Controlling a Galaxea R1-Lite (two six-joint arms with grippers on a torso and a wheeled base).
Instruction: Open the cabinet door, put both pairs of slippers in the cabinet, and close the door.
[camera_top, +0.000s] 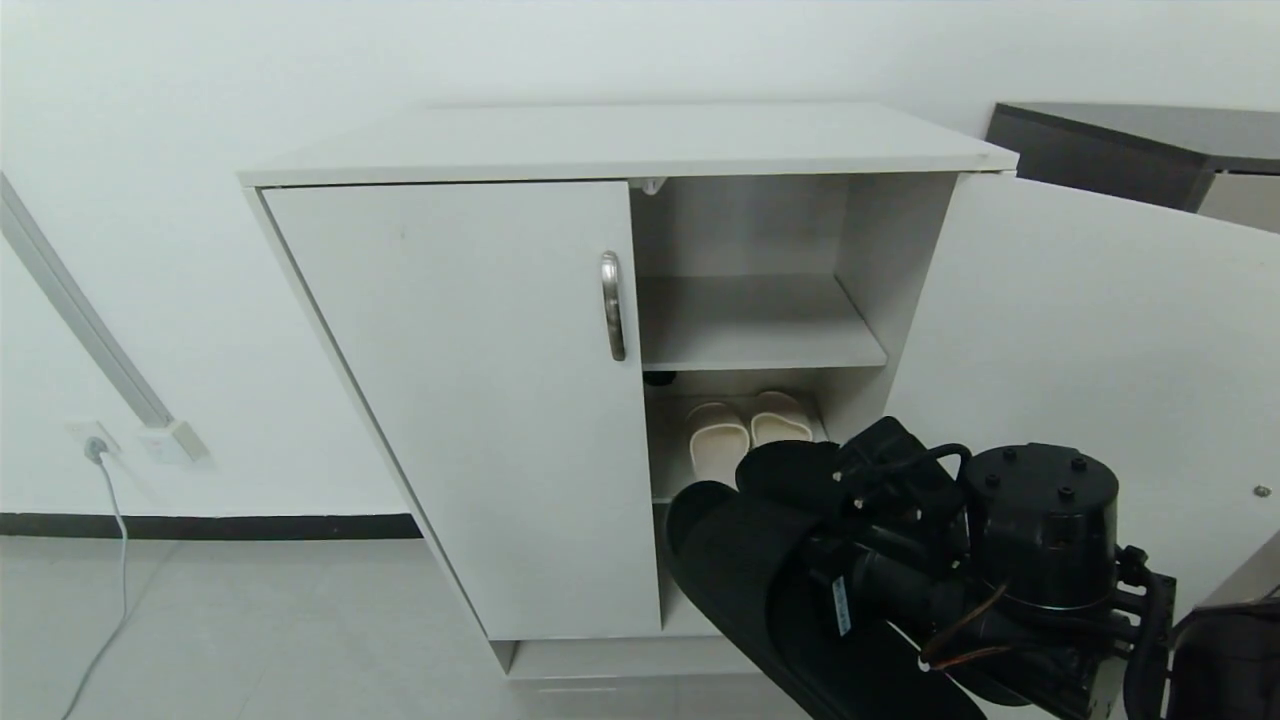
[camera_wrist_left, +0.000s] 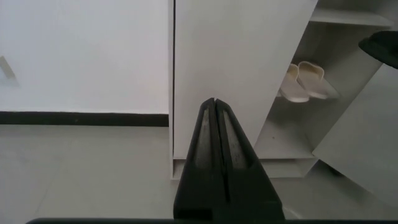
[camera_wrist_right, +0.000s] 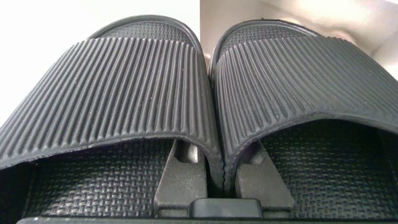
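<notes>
Before the open cabinet (camera_top: 620, 140), right claw (camera_wrist_right: 219, 186) apparently clamps 2 black slippers (camera_top: 760, 560).

White cabinet (camera_top: 620, 140) stood on the tiled floor (camera_top: 250, 630), right door (camera_top: 1080, 350) swung open, left door (camera_top: 450, 400) shut. Two shelves showed inside: upper shelf (camera_top: 755, 325), lower shelf (camera_top: 668, 465) beneath it. Pair of cream slippers (camera_top: 720, 440) lay side by side on the lower shelf, touching each other.
</notes>
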